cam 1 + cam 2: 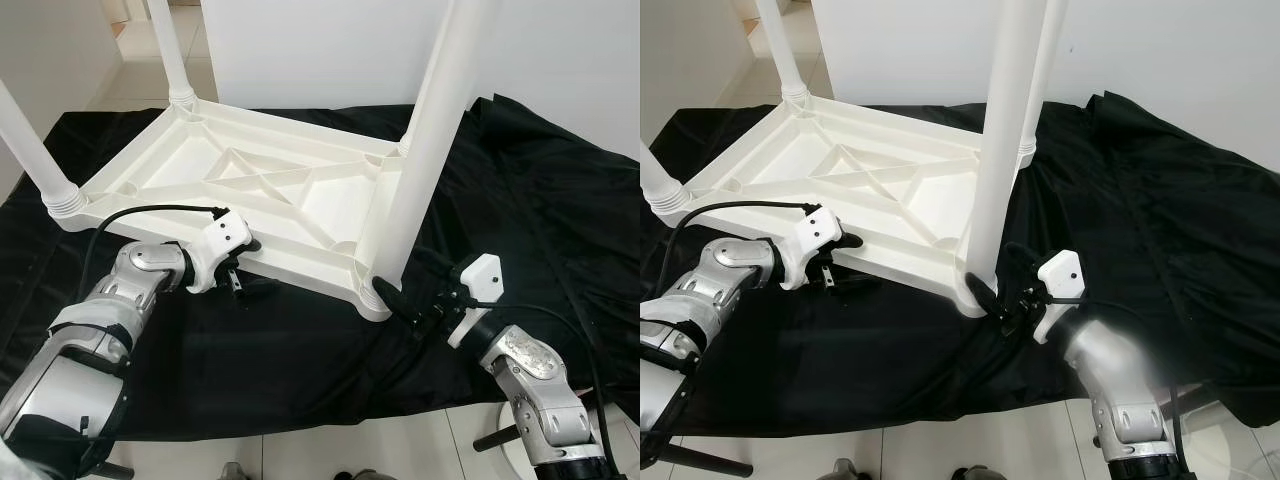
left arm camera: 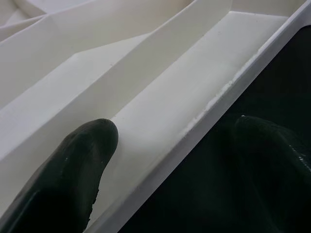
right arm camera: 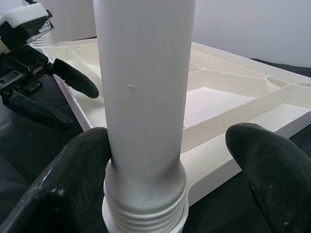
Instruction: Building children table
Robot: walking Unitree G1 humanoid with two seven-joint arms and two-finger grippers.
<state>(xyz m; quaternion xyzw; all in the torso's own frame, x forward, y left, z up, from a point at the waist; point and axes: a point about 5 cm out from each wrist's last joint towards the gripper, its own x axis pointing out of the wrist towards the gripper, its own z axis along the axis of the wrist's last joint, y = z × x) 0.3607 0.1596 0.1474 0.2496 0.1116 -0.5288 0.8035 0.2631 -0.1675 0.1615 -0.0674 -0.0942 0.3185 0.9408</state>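
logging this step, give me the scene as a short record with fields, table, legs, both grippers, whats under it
table: white plastic tabletop lying upside down, ribbed underside up
legs: four white legs standing up from the corners; near right leg sits in its corner socket
left gripper: open, straddling the near rim of the tabletop, one finger inside the rim, the other outside over the cloth
right gripper: open, around the base of the near right leg, one finger against it, the other apart
underneath: black cloth spread over a work table, pale tiled floor below

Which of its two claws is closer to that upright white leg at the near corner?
Right. The right gripper straddles the leg at its base; the left gripper sits along the tabletop's near edge.
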